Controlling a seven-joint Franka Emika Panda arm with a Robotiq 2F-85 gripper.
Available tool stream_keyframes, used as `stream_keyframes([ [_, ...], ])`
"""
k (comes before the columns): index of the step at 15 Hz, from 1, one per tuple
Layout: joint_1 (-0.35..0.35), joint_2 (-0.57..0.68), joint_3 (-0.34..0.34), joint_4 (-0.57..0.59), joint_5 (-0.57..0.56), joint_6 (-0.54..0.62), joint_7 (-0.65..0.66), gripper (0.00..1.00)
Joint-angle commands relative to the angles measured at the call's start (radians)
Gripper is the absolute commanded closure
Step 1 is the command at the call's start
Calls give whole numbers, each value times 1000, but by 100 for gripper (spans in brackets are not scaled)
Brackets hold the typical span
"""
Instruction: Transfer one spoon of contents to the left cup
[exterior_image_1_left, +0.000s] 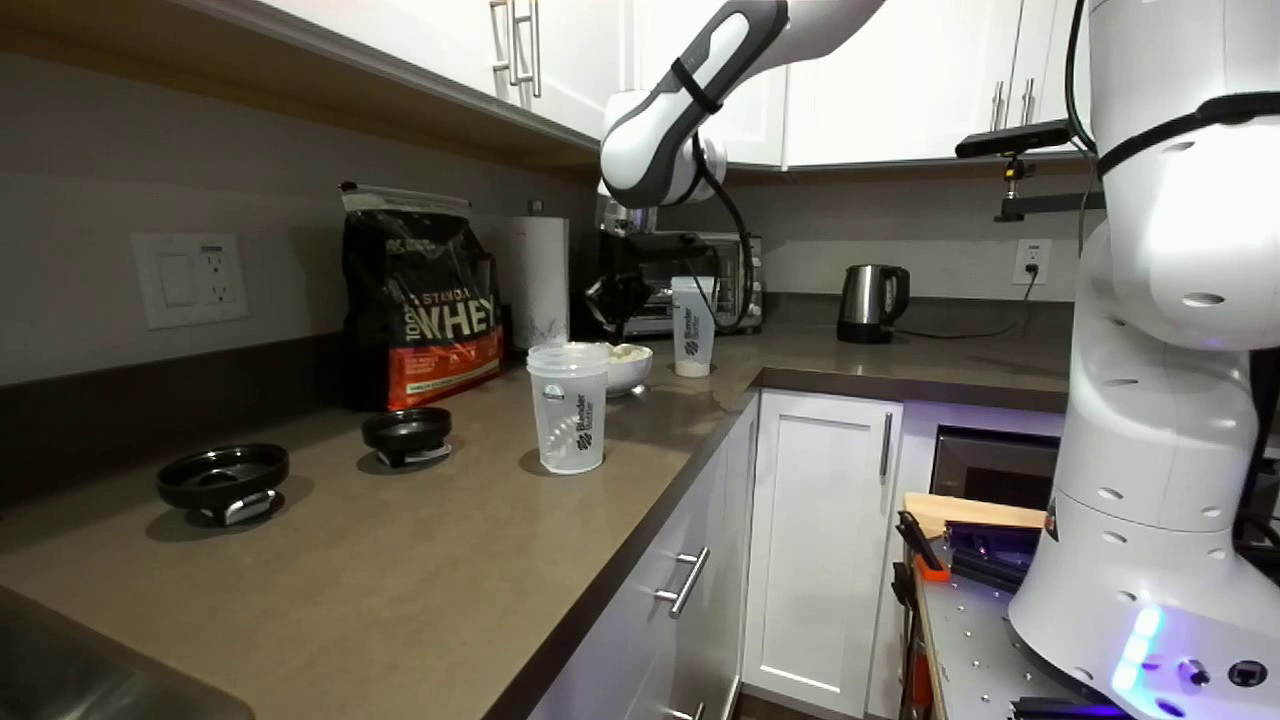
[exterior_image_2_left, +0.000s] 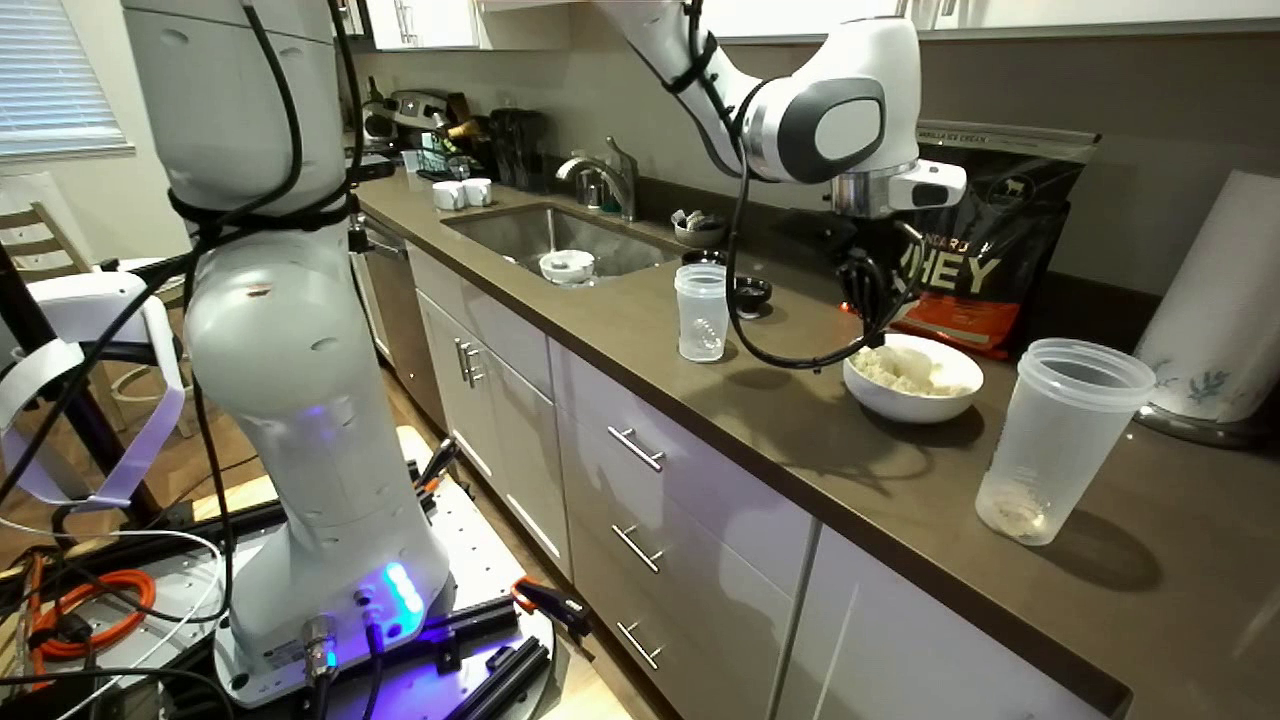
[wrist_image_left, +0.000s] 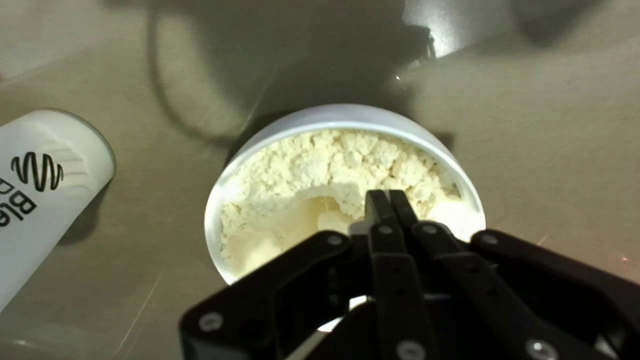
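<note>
A brown counter (exterior_image_1_left: 420, 560) runs along a grey wall (exterior_image_1_left: 100, 140) beneath white cabinets (exterior_image_1_left: 880, 90). In an exterior view, the left cup (exterior_image_1_left: 568, 405) stands upright on the counter, a spiral (exterior_image_1_left: 568, 437) showing through its side. Just beyond it is a white bowl (exterior_image_1_left: 632, 374) of pale powder (exterior_image_1_left: 627, 354), and past that a second cup (exterior_image_1_left: 693, 325), upright, with something pale at its base. Two black lids (exterior_image_1_left: 222, 476) lie nearer, apart from each other. The whey bag (exterior_image_1_left: 425, 310) stands by the wall, a paper roll (exterior_image_1_left: 540, 275) just beside it. The arm (exterior_image_1_left: 640, 150) is bent down over the bowl.

In an exterior view that takes in the sink (exterior_image_2_left: 610, 238), the bowl sits between the two cups, and the arm's dark lower end hangs over its left part. The left cup is farther off, by the lids.

In the wrist view, the gripper (wrist_image_left: 388, 196) is over the bowl, its two fingers together, side by side. A smooth pale form (wrist_image_left: 334, 220) shows in the powder just beside the tips; I cannot tell whether it is the spoon, or whether the fingers hold it. The second cup is at the left, apart from the bowl.
</note>
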Motion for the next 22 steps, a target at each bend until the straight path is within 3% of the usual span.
stream_keyframes([
  [1, -28, -8, 7, 10, 56, -18, -53, 98],
  [9, -73, -5, 3, 23, 173, -33, -109, 98],
  [22, -86, 0, 14, 53, 336, -94, -177, 98],
])
